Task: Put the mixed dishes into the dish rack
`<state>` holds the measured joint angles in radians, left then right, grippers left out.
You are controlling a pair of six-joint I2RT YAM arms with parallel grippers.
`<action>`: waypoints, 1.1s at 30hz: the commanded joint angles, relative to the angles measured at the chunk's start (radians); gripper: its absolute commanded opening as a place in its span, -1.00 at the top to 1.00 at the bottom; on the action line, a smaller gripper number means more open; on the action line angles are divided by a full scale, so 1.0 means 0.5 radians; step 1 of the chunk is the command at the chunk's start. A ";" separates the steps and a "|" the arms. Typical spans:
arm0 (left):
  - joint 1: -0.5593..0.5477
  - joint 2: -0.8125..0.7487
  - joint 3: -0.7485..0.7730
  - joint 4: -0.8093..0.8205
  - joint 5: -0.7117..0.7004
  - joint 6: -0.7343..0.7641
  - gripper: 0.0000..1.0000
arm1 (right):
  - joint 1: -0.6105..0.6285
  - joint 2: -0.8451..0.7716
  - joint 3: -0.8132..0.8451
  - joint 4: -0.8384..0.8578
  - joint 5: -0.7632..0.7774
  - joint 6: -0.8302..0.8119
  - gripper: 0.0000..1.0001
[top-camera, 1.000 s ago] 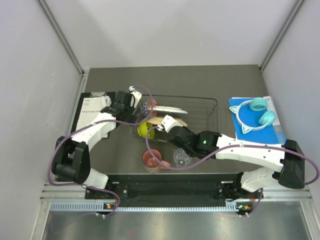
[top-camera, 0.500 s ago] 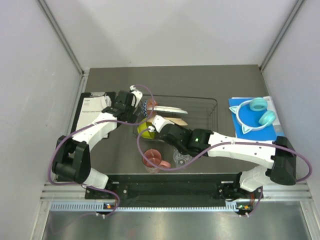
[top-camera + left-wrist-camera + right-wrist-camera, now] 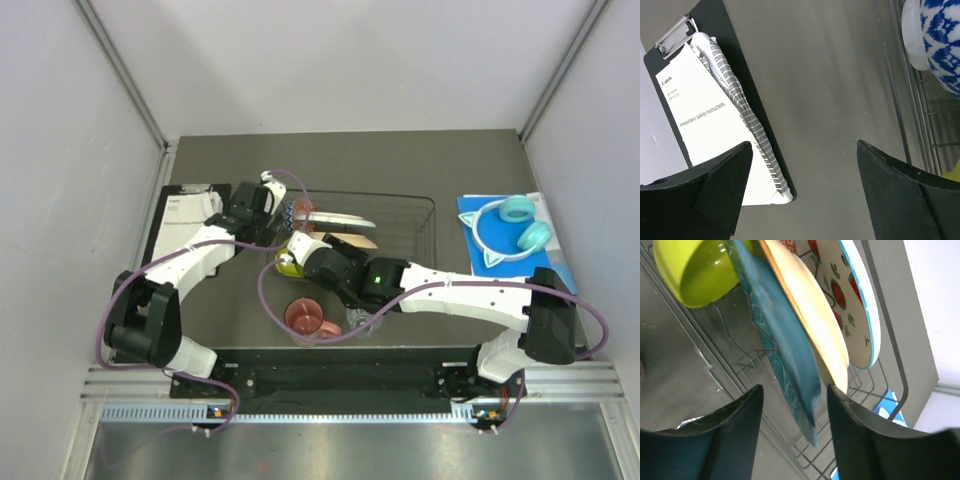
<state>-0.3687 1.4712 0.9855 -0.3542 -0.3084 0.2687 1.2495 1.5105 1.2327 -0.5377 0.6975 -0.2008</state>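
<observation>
You see the right end effector (image 3: 795, 390) half-open, astride the teal plate (image 3: 771, 335) in the dish rack (image 3: 405, 225). Left end effector (image 3: 804, 145), beside the rack, wide open, empty.

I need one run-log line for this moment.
left gripper: open, empty | right gripper: open around teal plate in rack | pink mug, glass: on table

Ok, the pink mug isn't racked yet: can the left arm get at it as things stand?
Probably yes: the pink mug stands on bare table, and the left gripper is open and empty; only a purple cable loops beside it.
</observation>
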 commanded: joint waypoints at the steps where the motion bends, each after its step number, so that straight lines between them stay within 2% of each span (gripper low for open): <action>1: -0.069 0.000 0.063 0.030 0.138 -0.004 -0.80 | 0.029 -0.008 0.075 0.054 0.044 0.033 -0.18; 6: -0.066 -0.061 0.133 -0.058 0.117 0.005 -0.82 | 0.032 -0.066 0.081 0.035 0.148 0.058 -0.53; 9: -0.063 -0.119 0.186 -0.104 0.083 0.024 -0.84 | 0.041 -0.091 0.142 -0.004 0.185 0.070 -0.61; 12: -0.048 -0.193 0.225 -0.172 0.052 0.030 -0.86 | 0.069 -0.103 0.231 -0.109 0.225 0.110 -0.76; 18: 0.022 -0.386 0.250 -0.295 -0.012 0.039 -0.96 | 0.155 -0.128 0.400 -0.421 0.332 0.266 -0.87; 21: 0.065 -0.478 0.220 -0.408 0.025 0.003 -0.97 | 0.210 -0.131 0.529 -0.575 0.259 0.450 -0.89; 25: 0.066 -0.580 0.094 -0.467 0.089 -0.077 -0.96 | 0.329 -0.168 0.578 -0.676 -0.035 0.592 -0.83; 29: 0.066 -0.632 0.017 -0.571 0.178 -0.273 -0.94 | 0.421 -0.192 0.535 -0.585 -0.376 0.564 -0.68; 33: 0.096 -0.806 -0.014 -0.687 0.267 -0.298 -0.93 | 0.428 -0.180 0.474 -0.459 -0.634 0.451 -0.56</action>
<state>-0.3351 1.1580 0.9897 -0.6285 -0.2352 0.1783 1.4525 1.4464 1.4727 -0.8272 0.5499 0.0456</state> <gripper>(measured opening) 0.970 0.802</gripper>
